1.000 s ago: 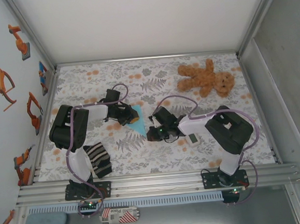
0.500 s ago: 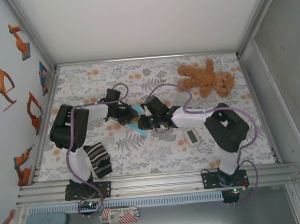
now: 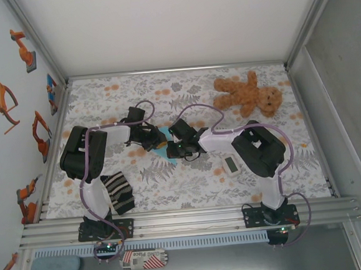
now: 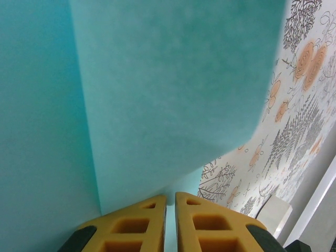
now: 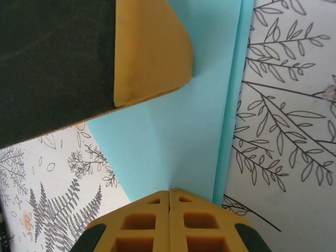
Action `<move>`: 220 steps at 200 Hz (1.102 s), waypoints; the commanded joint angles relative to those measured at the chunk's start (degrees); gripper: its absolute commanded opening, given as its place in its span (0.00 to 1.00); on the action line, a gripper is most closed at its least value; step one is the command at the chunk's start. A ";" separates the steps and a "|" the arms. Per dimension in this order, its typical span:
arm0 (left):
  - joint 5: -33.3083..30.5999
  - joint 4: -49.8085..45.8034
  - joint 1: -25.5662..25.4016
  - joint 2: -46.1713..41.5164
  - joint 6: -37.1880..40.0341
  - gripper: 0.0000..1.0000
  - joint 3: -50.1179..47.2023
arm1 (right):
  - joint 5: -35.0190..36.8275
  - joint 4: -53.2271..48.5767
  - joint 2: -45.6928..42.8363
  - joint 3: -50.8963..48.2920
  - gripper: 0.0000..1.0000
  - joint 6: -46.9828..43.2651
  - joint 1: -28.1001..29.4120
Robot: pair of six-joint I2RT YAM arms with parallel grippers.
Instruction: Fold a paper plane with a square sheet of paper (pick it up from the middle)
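- Where it shows around the arms, the counter wears a cloth of grey leaves and orange flowers, boxed in by white walls and metal rails.
- A striped label below the near edge partly reads "Piece".
- The folded light-blue paper lies left of the counter's middle.
- The left hand rests on it, fingers nearly together.
- The right hand, fingers pressed together and gripping nothing, has its tips over the paper.

The tabletop carries a print of grey ferns and orange blossoms. On it lie a brown teddy bear at the far right, a striped cloth at the near left, a small white gadget right of centre, and a folded light-blue sheet of paper near the middle.
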 commanded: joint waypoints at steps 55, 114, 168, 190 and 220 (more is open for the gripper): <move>-0.29 -0.09 -0.91 -10.02 2.28 0.14 -2.13 | -3.06 -2.02 -0.46 -6.87 0.00 -2.56 -0.68; -0.97 7.26 -3.85 -12.76 2.56 0.04 -12.44 | -7.25 -2.54 -2.29 -8.74 0.00 -2.87 -1.21; -1.47 7.59 -5.87 -9.57 3.34 0.04 -11.19 | -7.61 -2.96 -2.10 -8.11 0.00 -2.66 -1.30; -2.37 6.24 -5.94 -8.67 4.18 0.03 -11.04 | -7.35 -3.30 -2.21 -8.26 0.00 -2.66 -1.43; -3.49 5.26 -5.74 -7.87 5.37 0.03 -10.93 | -7.08 -3.92 -2.11 -8.37 0.00 -2.66 -1.49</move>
